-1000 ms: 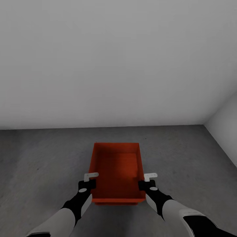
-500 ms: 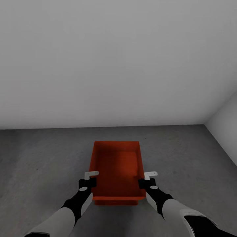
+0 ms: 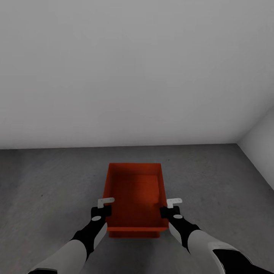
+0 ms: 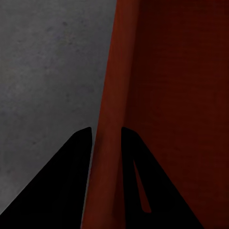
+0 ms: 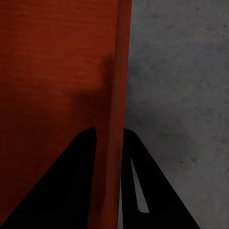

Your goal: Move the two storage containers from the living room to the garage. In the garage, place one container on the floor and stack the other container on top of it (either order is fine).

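Observation:
One orange-red open-topped storage container (image 3: 135, 194) sits low over the dark grey garage floor (image 3: 45, 182), straight in front of me. My left gripper (image 3: 106, 208) is shut on its left side wall and my right gripper (image 3: 166, 208) on its right side wall. In the left wrist view the gripper (image 4: 105, 131) has one finger on each side of the container wall (image 4: 114, 71), with floor (image 4: 47, 71) beyond. The right wrist view shows my right gripper (image 5: 109, 132) clamping the other wall (image 5: 117, 71) the same way. A darker red strip (image 3: 134, 234) lies under the near rim; I cannot tell whether it belongs to this box.
A plain white-grey wall (image 3: 133, 76) rises behind the container, meeting the floor a little beyond it. A second wall (image 3: 262, 148) closes the corner at the right. Bare concrete-like floor spreads to the left and right of the box.
The container and both grippers have crept very slightly upward in the picture. Both grips are unchanged.

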Controlling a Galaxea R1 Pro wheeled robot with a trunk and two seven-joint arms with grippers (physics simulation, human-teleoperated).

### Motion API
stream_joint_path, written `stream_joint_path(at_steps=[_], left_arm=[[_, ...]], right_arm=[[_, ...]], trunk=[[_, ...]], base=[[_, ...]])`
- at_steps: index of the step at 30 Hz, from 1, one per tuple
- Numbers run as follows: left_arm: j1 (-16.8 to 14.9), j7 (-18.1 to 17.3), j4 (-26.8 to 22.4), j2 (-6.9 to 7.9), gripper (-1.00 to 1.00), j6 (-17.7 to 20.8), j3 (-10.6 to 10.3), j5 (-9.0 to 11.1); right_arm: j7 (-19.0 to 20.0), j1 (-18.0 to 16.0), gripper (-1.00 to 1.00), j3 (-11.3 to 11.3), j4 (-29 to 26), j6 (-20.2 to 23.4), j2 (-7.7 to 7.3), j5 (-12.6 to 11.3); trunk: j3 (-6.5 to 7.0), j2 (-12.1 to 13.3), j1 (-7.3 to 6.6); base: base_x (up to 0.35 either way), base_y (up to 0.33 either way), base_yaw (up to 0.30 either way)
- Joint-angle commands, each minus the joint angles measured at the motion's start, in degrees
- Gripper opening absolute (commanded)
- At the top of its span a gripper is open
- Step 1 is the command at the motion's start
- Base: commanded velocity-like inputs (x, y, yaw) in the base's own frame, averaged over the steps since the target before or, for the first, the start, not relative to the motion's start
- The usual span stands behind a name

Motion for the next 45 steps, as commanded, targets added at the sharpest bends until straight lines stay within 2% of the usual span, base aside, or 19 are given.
stream_joint_path(at_steps=[1,26,45], left_arm=[[0.0,4.7,1.7,1.7,-1.0,-0.2,-0.6,0.2],[0.0,4.7,1.7,1.7,-1.0,-0.3,-0.6,0.2],[0.0,4.8,1.7,1.7,-1.0,-0.2,-0.6,0.2]], right_arm=[[-0.1,-0.1,-1.0,-1.4,-0.1,-0.2,0.05,0.9],[-0.2,-0.1,-1.0,-1.4,-0.1,-0.2,0.05,1.0],[-0.2,-0.1,-1.0,-1.4,-0.1,-0.2,0.05,1.0]], trunk=[[-0.22,-0.5,0.23],[-4.71,-10.5,5.72],[-4.71,-10.5,5.72]], base=[[0.0,0.0,0.0],[0.0,0.0,0.0],[0.0,0.0,0.0]])
